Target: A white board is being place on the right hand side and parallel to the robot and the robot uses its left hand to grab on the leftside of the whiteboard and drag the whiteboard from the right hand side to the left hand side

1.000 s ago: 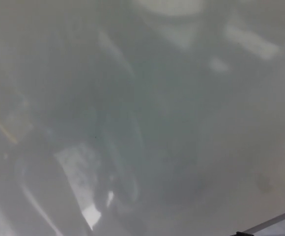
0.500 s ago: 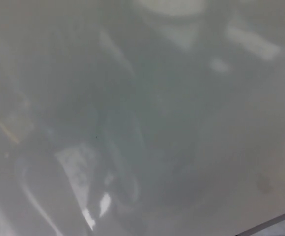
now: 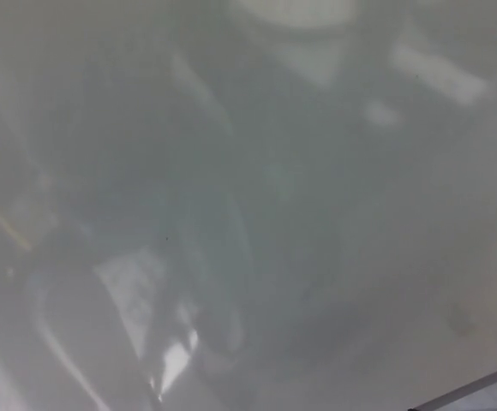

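Though it fills view — whiteboard point(image 3: 317, 214), hazy.

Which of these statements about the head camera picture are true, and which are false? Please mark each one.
1. A glossy whiteboard fills almost the whole picture. True.
2. The robot's left hand is clearly seen gripping the board. False: no hand shows directly in this picture, only blurred reflections on the surface.
3. A straight edge of the board crosses the bottom right corner. True.
4. Colourful writing covers the board. False: the surface shows only pale grey reflections and a few bright glints.
5. The robot's right hand rests on the middle of the board. False: no right hand is in view.
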Available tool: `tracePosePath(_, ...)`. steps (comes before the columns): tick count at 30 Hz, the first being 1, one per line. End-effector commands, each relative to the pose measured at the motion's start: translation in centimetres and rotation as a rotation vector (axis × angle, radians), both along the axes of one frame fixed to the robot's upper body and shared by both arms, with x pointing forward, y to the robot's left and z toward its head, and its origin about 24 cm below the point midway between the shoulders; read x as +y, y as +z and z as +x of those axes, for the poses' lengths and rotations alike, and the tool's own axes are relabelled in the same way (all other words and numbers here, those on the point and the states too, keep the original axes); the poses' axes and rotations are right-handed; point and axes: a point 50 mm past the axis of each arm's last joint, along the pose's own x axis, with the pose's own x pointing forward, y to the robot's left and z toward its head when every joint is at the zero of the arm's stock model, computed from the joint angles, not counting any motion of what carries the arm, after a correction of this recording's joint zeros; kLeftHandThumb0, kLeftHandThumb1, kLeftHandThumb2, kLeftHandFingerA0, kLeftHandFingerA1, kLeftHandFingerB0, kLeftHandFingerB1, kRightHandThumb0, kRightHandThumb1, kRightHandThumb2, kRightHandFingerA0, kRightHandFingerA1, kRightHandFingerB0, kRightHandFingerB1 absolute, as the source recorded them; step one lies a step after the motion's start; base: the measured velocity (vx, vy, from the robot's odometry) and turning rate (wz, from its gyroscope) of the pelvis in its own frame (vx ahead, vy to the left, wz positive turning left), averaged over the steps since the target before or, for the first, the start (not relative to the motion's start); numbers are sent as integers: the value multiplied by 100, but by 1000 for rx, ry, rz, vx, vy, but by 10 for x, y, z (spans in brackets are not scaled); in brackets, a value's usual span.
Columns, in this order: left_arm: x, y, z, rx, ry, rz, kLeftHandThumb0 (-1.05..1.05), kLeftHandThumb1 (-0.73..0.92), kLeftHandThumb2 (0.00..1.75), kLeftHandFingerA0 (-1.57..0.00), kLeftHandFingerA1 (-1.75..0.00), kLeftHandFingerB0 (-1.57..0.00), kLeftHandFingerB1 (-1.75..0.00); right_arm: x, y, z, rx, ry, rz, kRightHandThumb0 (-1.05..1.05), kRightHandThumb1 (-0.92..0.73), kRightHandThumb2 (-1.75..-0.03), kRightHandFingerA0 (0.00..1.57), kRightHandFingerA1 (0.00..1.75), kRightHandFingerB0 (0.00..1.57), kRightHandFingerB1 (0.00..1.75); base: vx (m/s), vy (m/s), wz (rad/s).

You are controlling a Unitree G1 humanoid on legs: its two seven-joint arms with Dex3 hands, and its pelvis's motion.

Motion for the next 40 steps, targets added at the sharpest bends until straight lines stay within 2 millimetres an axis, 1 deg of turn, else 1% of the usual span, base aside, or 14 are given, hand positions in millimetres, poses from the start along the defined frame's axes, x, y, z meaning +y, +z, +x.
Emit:
tracePosePath(1, -22, -11, 6, 20, -167, -112, -80, 57, 91, -19, -57, -5, -34, 0, 0, 2, 6, -8, -7, -39, -64, -75, 117, 90, 81, 77, 0, 0, 0)
tracePosePath(5, -29, -15, 8, 17, -193, -109, -84, 59, 89, -25, -62, -9, -38, 0, 1, 4, 3, -2, -10, -39, -64, -75, 111, 89, 81, 77, 0, 0, 0)
tracePosePath(6, -32, -17, 7, 11, -215, -99, -79, 58, 91, -5, -35, -10, -34, 0, 1, 5, 0, 0, -8, -39, -66, -76, 105, 88, 80, 76, 0, 0, 0)
tracePosePath(8, -36, -19, 5, 2, -250, -85, -79, 58, 91, -5, -35, -10, -34, 0, 2, 5, -4, 1, -6, -39, -66, -76, 105, 88, 80, 76, 0, 0, 0)
tracePosePath(10, -34, -18, 3, 24, -230, -89, -39, 35, 96, -1, -51, 0, -49, 0, 2, 6, -4, 1, -4, -39, -66, -76, 105, 88, 79, 75, 0, 0, 0)
tracePosePath(11, -33, -18, 2, 46, -233, -92, -88, 63, 69, -8, -32, -10, -25, -1, 2, 5, -4, 0, -3, -37, -65, -75, 108, 88, 79, 75, 0, 0, 0)
tracePosePath(12, -32, -18, 2, 72, -241, -95, -88, 59, 90, -7, -25, -6, -20, -1, 2, 5, -6, 0, -4, -38, -65, -76, 110, 88, 80, 75, 0, 0, 0)
tracePosePath(20, -36, -20, 1, 49, -267, -83, -84, 58, 92, -7, -26, -6, -22, 0, 3, 4, -45, -45, -34, -37, -61, -77, 117, 100, 71, 84, 0, 0, 0)
tracePosePath(22, -39, -22, -4, 32, -236, -105, -78, 58, 96, 0, -21, -7, -28, -1, 2, -3, -67, -127, -81, -29, -65, -80, 77, 115, 54, 97, 0, 0, 0)
tracePosePath(25, -39, -22, -4, 30, -236, -105, -78, 58, 96, 0, -21, -7, -28, -2, 2, -2, -74, -140, -99, -29, -65, -80, 77, 115, 54, 97, 0, 0, 0)
tracePosePath(26, -40, -22, -3, 0, -229, -85, -79, 61, 97, 0, -20, -13, -36, -10, 2, -7, -78, -209, -92, -25, -77, -78, 47, 129, 28, 105, 0, 0, 0)
tracePosePath(37, -41, -24, -12, -35, -175, -99, -84, 63, 95, 0, -18, -6, -26, -55, -2, -33, 6, -349, -185, -25, -84, -72, 28, 131, 20, 109, 0, 0, 0)
tracePosePath(38, -40, -24, -15, -15, -165, -81, -73, 75, 63, -2, -27, -12, -28, -64, -5, -40, 58, -363, -207, -24, -84, -69, 26, 118, 21, 96, 0, 0, 0)
tracePosePath(40, -41, -26, -18, -1, -160, -75, -73, 75, 63, -2, -27, -12, -28, -69, -6, -45, 84, -370, -220, -24, -84, -69, 26, 118, 21, 96, 0, 0, 0)
